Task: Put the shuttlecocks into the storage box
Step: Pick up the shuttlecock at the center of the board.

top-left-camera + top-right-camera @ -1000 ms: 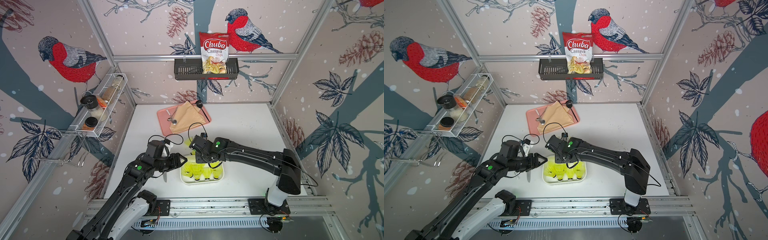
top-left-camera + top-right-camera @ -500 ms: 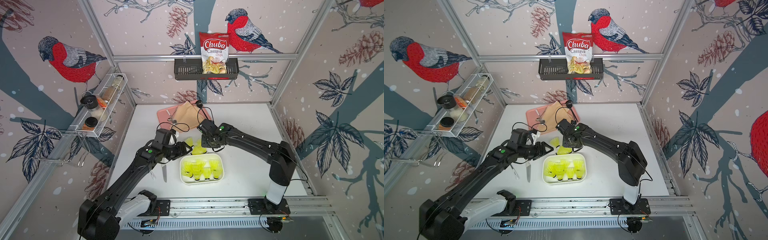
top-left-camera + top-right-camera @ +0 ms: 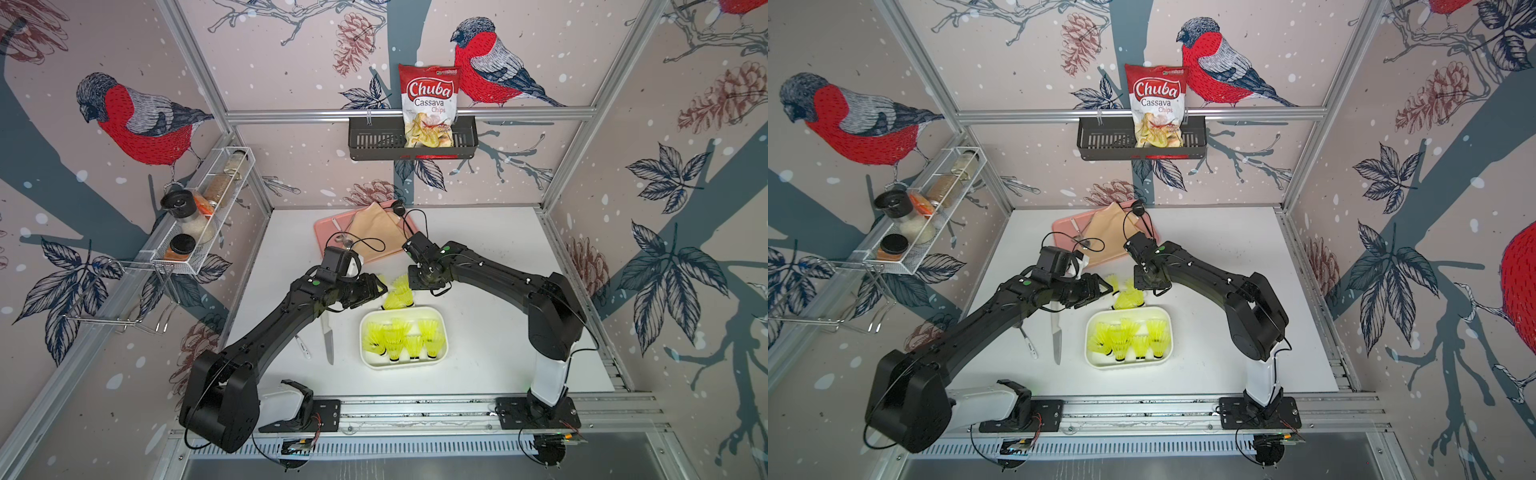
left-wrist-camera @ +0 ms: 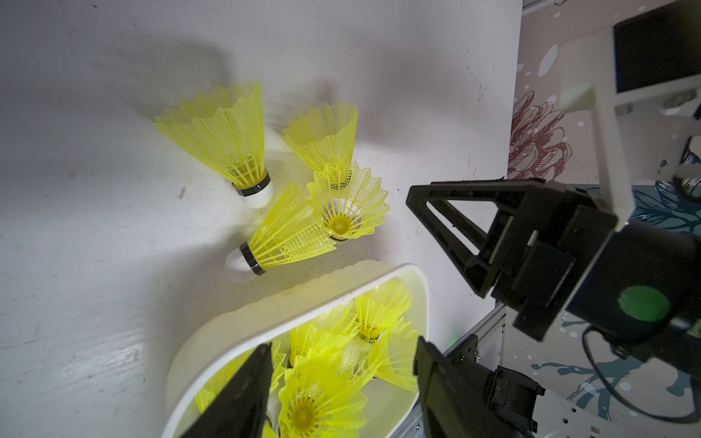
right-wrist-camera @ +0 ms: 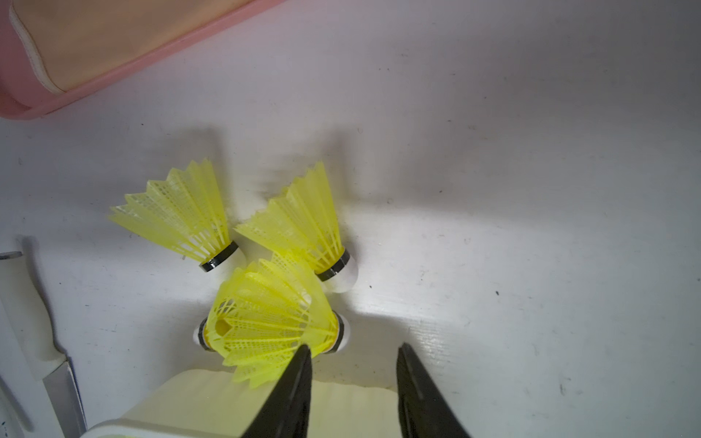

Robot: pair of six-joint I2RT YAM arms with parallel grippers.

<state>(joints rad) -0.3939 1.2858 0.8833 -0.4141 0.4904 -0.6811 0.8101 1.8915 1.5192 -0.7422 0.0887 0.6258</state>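
Note:
Several neon yellow shuttlecocks (image 3: 399, 293) (image 3: 1128, 297) lie loose on the white table just behind the white storage box (image 3: 443, 332) (image 3: 1169, 332). Several more stand inside it (image 3: 399, 338). My left gripper (image 3: 377, 286) (image 4: 341, 364) is open and empty, hovering by the box's far left corner, with its fingers (image 4: 258, 379) over the box rim (image 4: 303, 295). My right gripper (image 3: 419, 284) (image 5: 354, 364) points down beside the loose cluster (image 5: 265, 318). It is partly open and empty.
A white-handled knife (image 3: 328, 340) (image 5: 38, 322) and a white pen (image 3: 303, 347) lie left of the box. A pink tray (image 3: 332, 232) (image 5: 132, 62) with a beige cloth (image 3: 374, 230) sits at the back. On the walls are a black basket (image 3: 374, 145) and a wire spice rack (image 3: 199, 216).
Both grippers have moved away from the box toward the loose shuttlecocks behind it. The right gripper was over the box a second ago and its fingers have drawn a little closer together.

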